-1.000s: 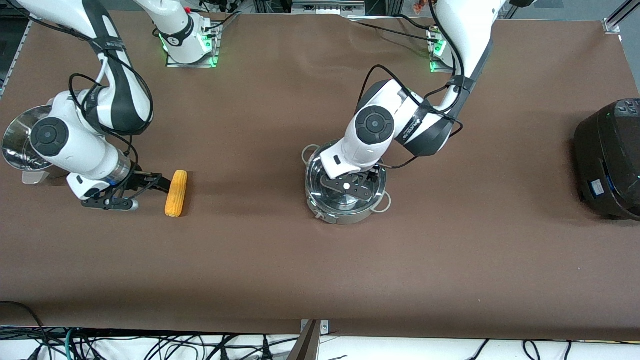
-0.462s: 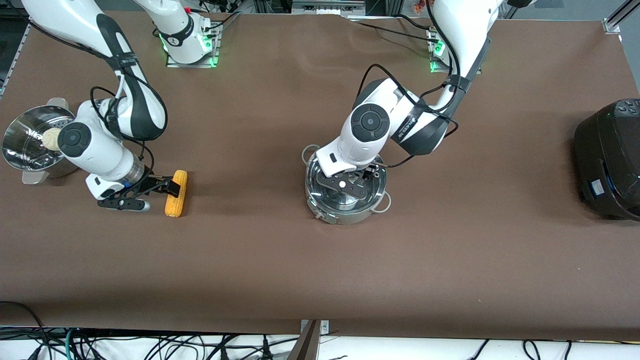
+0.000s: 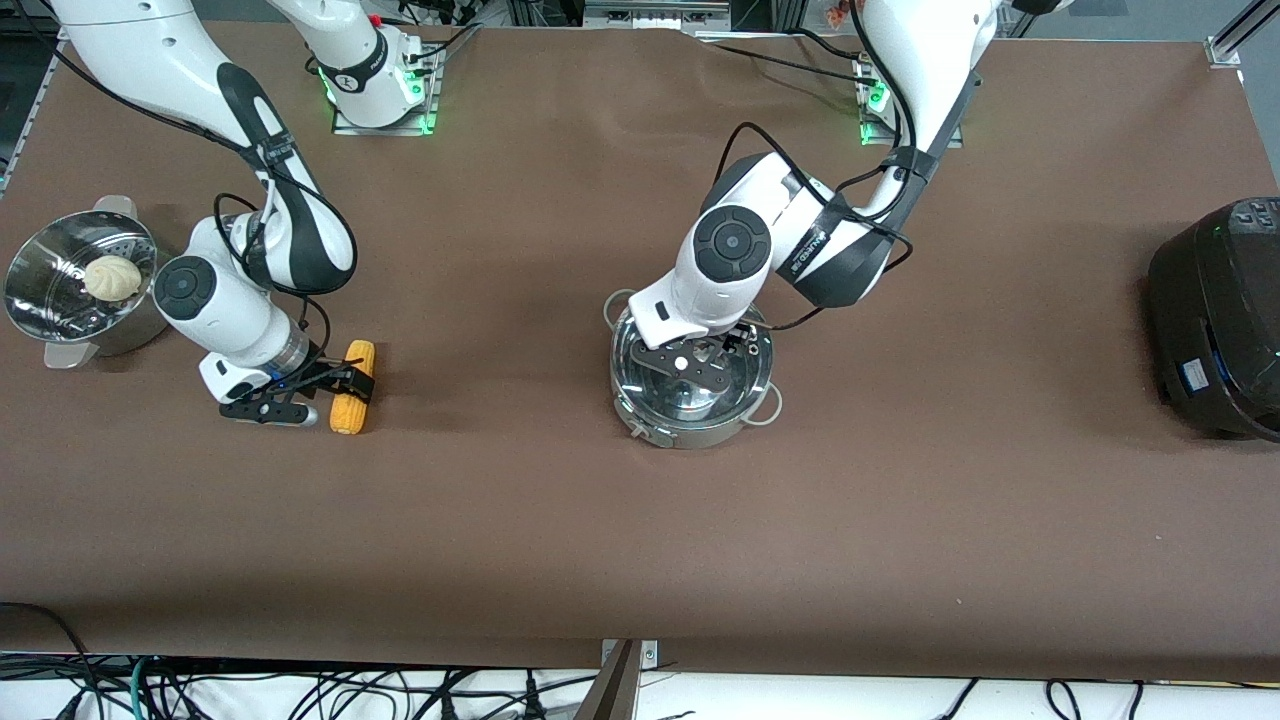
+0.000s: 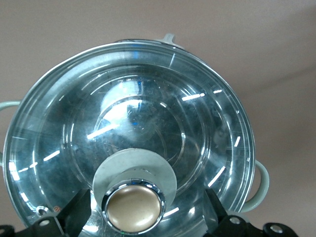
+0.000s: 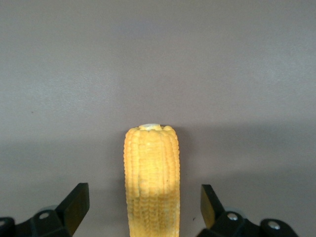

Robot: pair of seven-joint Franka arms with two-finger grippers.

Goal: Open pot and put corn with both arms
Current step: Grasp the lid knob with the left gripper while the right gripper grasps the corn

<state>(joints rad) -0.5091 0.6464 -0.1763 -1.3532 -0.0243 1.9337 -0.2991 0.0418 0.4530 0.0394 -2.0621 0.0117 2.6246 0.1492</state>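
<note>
The pot (image 3: pixel 692 385) stands near the middle of the brown table (image 3: pixel 640 540), with its glass lid (image 4: pixel 148 123) on it. The lid is clear, and the tan knob (image 4: pixel 134 208) sits at its centre on a pale round base. 2 small loop handles show at the rim of the pot (1 toward each end of the table).

The left gripper (image 4: pixel 145 217) is over the lid, low above it. Its 2 fingers (image 4: pixel 74 215) stand wide apart, 1 on each side of the knob, and they do not touch the knob. It holds nothing.

The corn (image 3: pixel 352 387) lies flat on the table toward the right arm's end, well apart from the pot. Its long axis runs from nearer the front camera to farther from it.

The right gripper (image 5: pixel 143 207) is still above the corn, coming down toward it. In the right wrist view the fingers (image 5: pixel 74 205) are spread wide, with the cob between them and a clear gap on both sides, so the corn is not gripped.

A perforated steel steamer bowl (image 3: pixel 40 300) with a pale bun (image 3: pixel 114 277) inside it stands at the right arm's end of the table. A large black cooker (image 3: pixel 1220 320) stands at the left arm's end.
</note>
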